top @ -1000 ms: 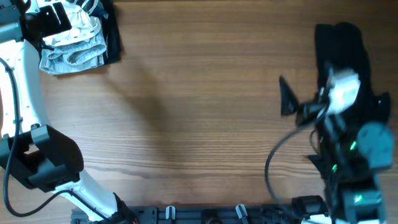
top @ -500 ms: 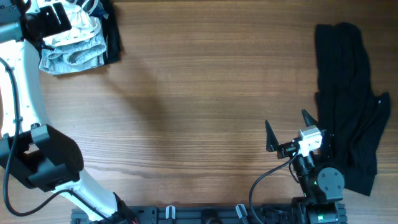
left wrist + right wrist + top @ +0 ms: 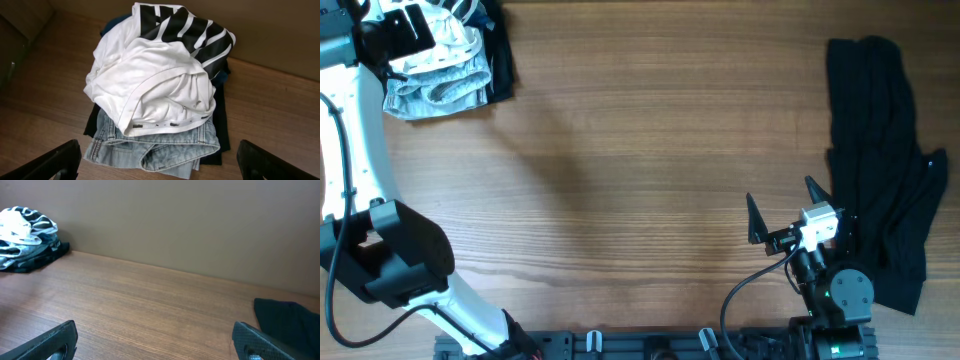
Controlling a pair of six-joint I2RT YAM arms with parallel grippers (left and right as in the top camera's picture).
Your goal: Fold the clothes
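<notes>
The clothes lie in two places. A pile (image 3: pixel 435 75) sits at the table's far left corner: a crumpled white shirt (image 3: pixel 160 75) with bold black stripes on top, light blue jeans (image 3: pixel 155 150) under it, and a dark garment at the bottom. My left gripper (image 3: pixel 159 162) hovers open just in front of the pile, touching nothing. A black garment (image 3: pixel 875 170) lies spread along the right side. My right gripper (image 3: pixel 782 208) stands open near the front edge, left of the black garment (image 3: pixel 290 320), with only bare wood between its fingers (image 3: pixel 47 342).
The wooden table (image 3: pixel 640 170) stretches between the pile and the black garment. A plain wall (image 3: pixel 175 225) closes the far side. The left arm (image 3: pixel 350 130) runs down the left edge. A rail with clips (image 3: pixel 650 345) lines the front edge.
The right arm has drawn back from over the black garment to the front edge, still open, and has since held still. The left arm and the pile have not moved.
</notes>
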